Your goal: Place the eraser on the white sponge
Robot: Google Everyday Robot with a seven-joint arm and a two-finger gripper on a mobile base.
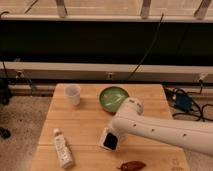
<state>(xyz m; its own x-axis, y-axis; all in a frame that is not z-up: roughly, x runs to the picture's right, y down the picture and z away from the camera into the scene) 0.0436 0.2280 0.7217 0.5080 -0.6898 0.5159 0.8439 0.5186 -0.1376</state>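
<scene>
Scanning from the left edge of the pale wooden slatted table [82,125], I see a long white plastic bottle with a printed label [62,148] lying flat near the front and a small white cup [73,94] standing upright farther back. Neither has a part in this job. The work sits toward the middle front: a flat white rectangular sponge pad [104,136] shows just at the end of the arm, and the small black rectangular eraser block [111,142] shows within its outline, with white on all sides. The two-finger gripper [114,135] is down low at that same spot, directly over the pair, with its jaws drawn partly together. I judge it has the eraser pinched, though the arm hides the contact and I cannot be sure. If it does, the eraser hangs well above the table rather than resting on the sponge. Behind, a round green bowl [113,98] stands apart, and at the front edge lies a reddish-brown pepper-shaped item [132,165]. The thick white robot arm [165,131] runs off to the right. My reading is that the carry looks done and the eraser is above the target — what is left is to lower it, let go, confirm it lies flat on the pad, and lift clear.
</scene>
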